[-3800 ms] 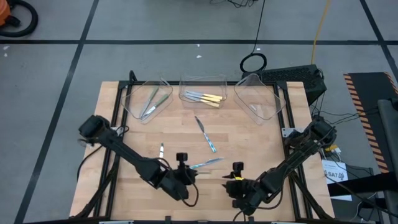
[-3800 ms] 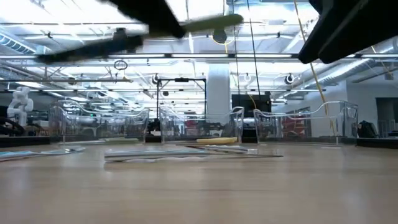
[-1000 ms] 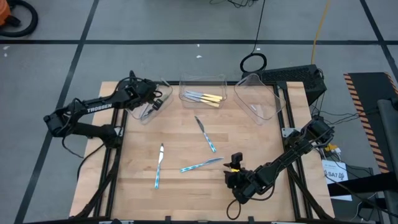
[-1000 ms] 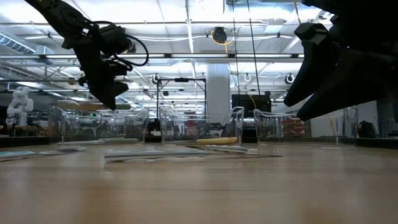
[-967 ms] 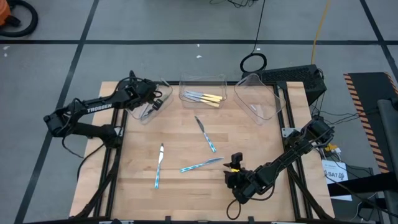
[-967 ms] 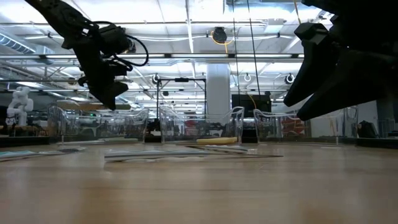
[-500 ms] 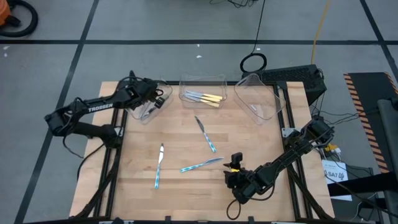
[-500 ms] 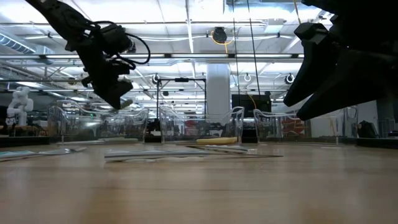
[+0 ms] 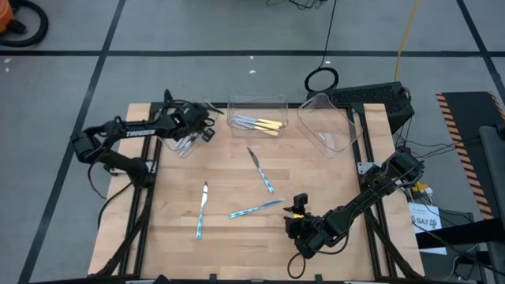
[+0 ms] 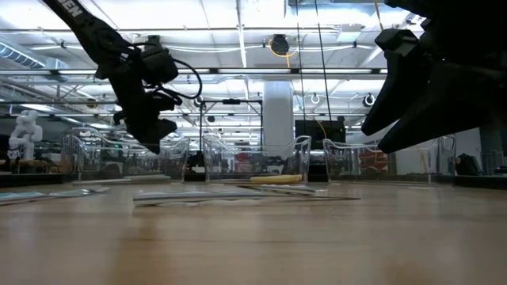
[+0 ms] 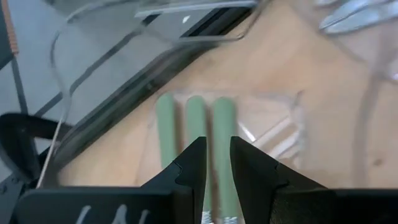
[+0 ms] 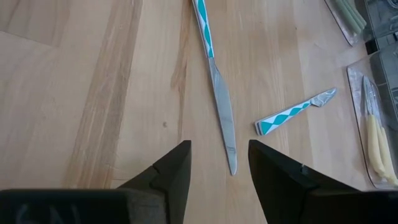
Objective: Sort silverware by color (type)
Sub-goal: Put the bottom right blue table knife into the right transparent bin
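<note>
Wooden table point(image 9: 237, 244), front edge: right gripper point(image 9: 298, 214) parked low, fingers partly open, empty, aimed at a blue-handled knife point(image 12: 214, 81). Further on, 3 blue-handled pieces point(image 9: 200, 211) lying loose, not yet sorted. At the back, left gripper point(image 9: 207, 130) now over the left tray point(image 9: 167, 140), fingers barely parted, gripping nothing. 3 green handles point(image 11: 196, 124) resting inside, apparently delivered. Yellow ones point(image 9: 260, 123) in the middle tray point(image 9: 256, 101).
</note>
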`<control>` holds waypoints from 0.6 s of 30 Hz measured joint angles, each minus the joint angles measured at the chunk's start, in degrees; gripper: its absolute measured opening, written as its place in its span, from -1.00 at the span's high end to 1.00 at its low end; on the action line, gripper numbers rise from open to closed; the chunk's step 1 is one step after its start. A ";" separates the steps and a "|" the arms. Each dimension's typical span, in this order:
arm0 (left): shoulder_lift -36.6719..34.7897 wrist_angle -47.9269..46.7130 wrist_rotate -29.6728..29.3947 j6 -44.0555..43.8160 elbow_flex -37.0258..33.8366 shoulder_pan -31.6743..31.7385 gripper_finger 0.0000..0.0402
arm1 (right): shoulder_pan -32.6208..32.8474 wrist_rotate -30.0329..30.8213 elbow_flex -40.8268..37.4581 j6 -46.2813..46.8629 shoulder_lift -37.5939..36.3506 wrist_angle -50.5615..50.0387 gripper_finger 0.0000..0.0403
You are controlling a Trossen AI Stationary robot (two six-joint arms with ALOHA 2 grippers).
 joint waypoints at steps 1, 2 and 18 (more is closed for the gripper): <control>-0.46 -0.08 0.00 -0.06 0.13 -0.69 0.60 | 0.00 0.00 0.00 0.00 0.00 -0.02 0.23; -1.17 -0.29 0.00 -0.18 0.24 -1.43 0.60 | 0.00 0.00 0.00 0.00 0.00 -0.02 0.23; -12.51 -3.91 -0.33 -10.15 1.17 -27.82 0.59 | -0.65 0.00 0.00 -0.22 0.00 2.64 0.23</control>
